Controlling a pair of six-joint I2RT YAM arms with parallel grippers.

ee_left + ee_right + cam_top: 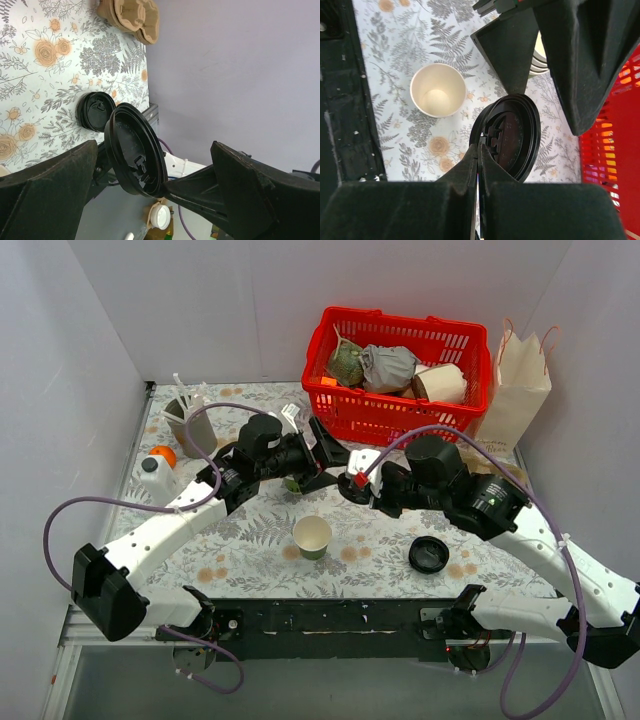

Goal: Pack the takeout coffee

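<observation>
The right claw (479, 145) is clamped on the black lid (512, 135) by its rim, holding it up inside the left claw (155, 147), which is spread wide apart, likely to pass it over for the cup (436, 90).

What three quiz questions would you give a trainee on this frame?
1. True or false: the right gripper is shut on the rim of a black lid.
2. The left gripper is: A) open, B) shut on the lid, C) out of view.
3. Fill in: the lidless paper cup stands on the ___.
Key: 1 true; 2 A; 3 table.
</observation>
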